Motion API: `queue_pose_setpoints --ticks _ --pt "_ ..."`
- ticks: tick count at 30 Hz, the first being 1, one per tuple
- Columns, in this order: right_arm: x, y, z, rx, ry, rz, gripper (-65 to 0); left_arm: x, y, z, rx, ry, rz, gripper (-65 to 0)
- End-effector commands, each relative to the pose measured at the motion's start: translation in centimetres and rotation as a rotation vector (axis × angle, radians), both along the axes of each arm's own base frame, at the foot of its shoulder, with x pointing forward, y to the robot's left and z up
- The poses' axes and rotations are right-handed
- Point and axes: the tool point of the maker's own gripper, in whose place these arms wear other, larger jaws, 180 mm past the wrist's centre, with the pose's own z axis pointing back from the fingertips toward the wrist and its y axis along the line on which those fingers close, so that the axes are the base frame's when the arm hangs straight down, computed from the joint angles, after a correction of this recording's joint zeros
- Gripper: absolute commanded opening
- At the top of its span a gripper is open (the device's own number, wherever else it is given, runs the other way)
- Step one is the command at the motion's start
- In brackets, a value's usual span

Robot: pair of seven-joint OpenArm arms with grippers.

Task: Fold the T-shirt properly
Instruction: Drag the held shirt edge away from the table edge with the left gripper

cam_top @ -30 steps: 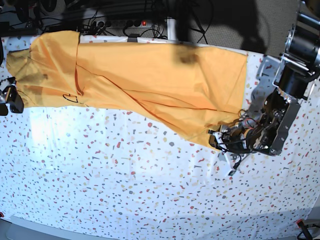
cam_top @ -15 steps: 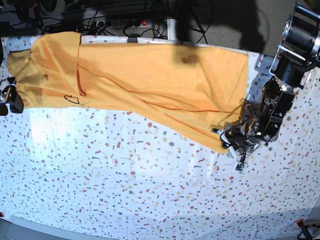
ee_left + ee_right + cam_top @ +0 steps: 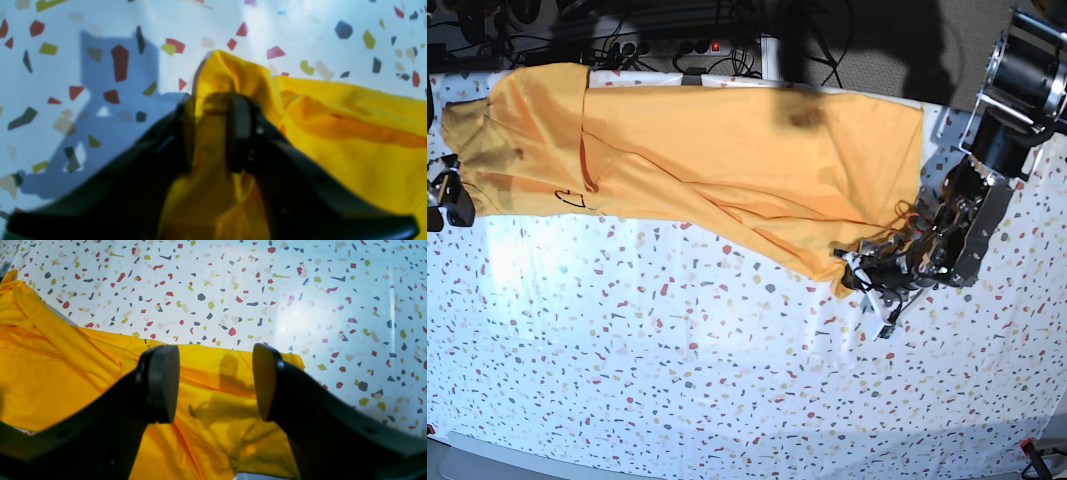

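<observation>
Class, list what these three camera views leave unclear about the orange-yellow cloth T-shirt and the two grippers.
- Orange-yellow cloth T-shirt: part of it runs behind the left gripper in the base view, so what lies behind is unseen.
- Left gripper: pinches a shirt fold in the left wrist view; the blur hides how many layers.
- Right gripper: open over the shirt in the right wrist view; mostly cut off by the base view's left edge.
- Black line marks: too small to read.

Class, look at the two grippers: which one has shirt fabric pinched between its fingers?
The left gripper: a bunch of the T-shirt sits squeezed between its fingers. The right gripper stands wide open above the cloth, holding nothing.
</observation>
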Motion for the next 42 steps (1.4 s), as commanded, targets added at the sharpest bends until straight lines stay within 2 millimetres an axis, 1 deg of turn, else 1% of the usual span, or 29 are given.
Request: queue_pose_setpoints --ticks 1,2,6,9,18,21,27,31,34,36,42 --pt "0.6 -0.2 1.6 -0.022 -0.045 0.014 -30.3 1.1 0.1 1.3 0.008 -0.040 -0.006 -57.9" --pt "0.6 -0.2 1.6 -0.022 -0.045 0.014 -30.3 1.2 0.3 1.2 0.029 -0.045 -0.011 -64.2" --pt "0.6 -0.2 1.6 -0.022 -0.045 0.014 -30.3 1.4 1.1 1.1 0.094 -0.067 -0.025 -65.0" --pt "0.6 -0.2 1.6 -0.022 -0.045 0.014 -30.3 1.6 1.0 1.7 0.122 -0.087 -0.046 -65.0" --pt "0.6 -0.2 1.6 -0.022 -0.044 0.014 -30.3 2.0 -2.3 6.8 0.101 -0.197 -0.134 -65.0" --pt "0.6 -0.2 1.6 -0.022 -0.044 0.014 -30.3 1.9 -3.1 8.1 0.099 -0.223 -0.152 -65.0" --pt "0.6 -0.2 1.6 -0.022 -0.044 0.014 -30.3 1.5 -2.9 10.4 0.130 -0.257 -0.163 -65.0" --pt "0.6 -0.2 1.6 -0.022 -0.044 0.014 -30.3 0.9 -1.8 12.5 0.184 -0.294 -0.193 -65.0" --pt "0.6 -0.2 1.6 -0.023 -0.044 0.014 -30.3 -0.1 -1.0 13.4 0.214 -0.311 -0.214 -65.0" --pt "0.6 -0.2 1.6 -0.023 -0.044 0.014 -30.3 -1.2 -0.6 13.4 0.226 -0.319 -0.225 -65.0" --pt "0.5 -0.2 1.5 -0.023 -0.041 0.013 -30.3 -6.6 -0.1 11.7 0.258 -0.292 -0.295 -65.0"
